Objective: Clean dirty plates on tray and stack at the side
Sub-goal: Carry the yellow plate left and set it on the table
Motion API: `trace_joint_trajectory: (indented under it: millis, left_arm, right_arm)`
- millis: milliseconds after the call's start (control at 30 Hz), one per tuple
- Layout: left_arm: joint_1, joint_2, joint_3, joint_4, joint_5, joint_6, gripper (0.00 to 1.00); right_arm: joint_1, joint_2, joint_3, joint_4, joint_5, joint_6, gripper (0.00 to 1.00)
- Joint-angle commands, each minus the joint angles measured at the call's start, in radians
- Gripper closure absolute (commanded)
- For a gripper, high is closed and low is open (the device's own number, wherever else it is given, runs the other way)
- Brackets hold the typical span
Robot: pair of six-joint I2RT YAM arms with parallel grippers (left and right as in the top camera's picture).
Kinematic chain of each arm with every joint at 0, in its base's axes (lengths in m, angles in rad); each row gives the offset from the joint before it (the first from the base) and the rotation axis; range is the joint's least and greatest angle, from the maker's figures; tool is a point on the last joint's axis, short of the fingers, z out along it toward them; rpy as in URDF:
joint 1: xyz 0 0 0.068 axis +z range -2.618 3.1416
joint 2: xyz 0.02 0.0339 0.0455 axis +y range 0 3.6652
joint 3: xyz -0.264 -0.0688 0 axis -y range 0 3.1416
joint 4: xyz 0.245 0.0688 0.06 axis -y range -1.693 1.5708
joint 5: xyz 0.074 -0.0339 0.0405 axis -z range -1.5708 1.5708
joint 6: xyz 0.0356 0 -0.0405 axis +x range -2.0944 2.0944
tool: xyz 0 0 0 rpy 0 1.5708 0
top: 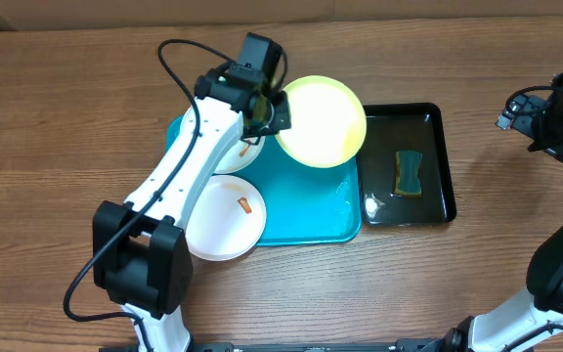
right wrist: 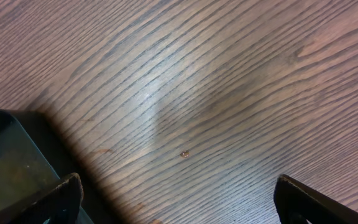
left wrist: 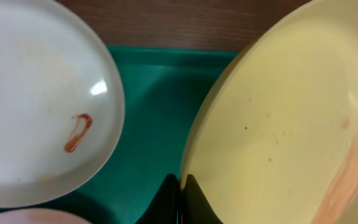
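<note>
Three plates were in view: the left gripper (top: 278, 111) was clamped on the rim of the yellow-green plate (top: 323, 121), holding it tilted over the far right corner of the single turquoise tray (top: 306, 210). Two smeared white plates, the near plate (top: 225, 217) and the far plate (left wrist: 42, 74), lay at the tray's left. One black basin (top: 384, 147) held one sponge (top: 409, 173), and the right gripper (right wrist: 179, 196) hung wide open over the wooden table (top: 66, 98).

My left arm (top: 179, 186) is white with black joints and a looping black cable (top: 167, 61); my fingers (left wrist: 199, 204) are black.
</note>
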Motion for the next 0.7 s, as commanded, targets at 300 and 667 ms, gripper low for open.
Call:
trace_joint_trajectory:
  millis: [300, 667]
  left_arm:
    - [-0.203, 0.014, 0.031, 0.137, -0.262, 0.005, 0.96]
    - [-0.287, 0.014, 0.031, 0.179, -0.480, 0.063, 0.96]
  right_arm:
    - [0.003, -0.010, 0.016, 0.004, 0.010, -0.001, 0.00]
    - [0.003, -0.010, 0.016, 0.004, 0.010, -0.001, 0.00]
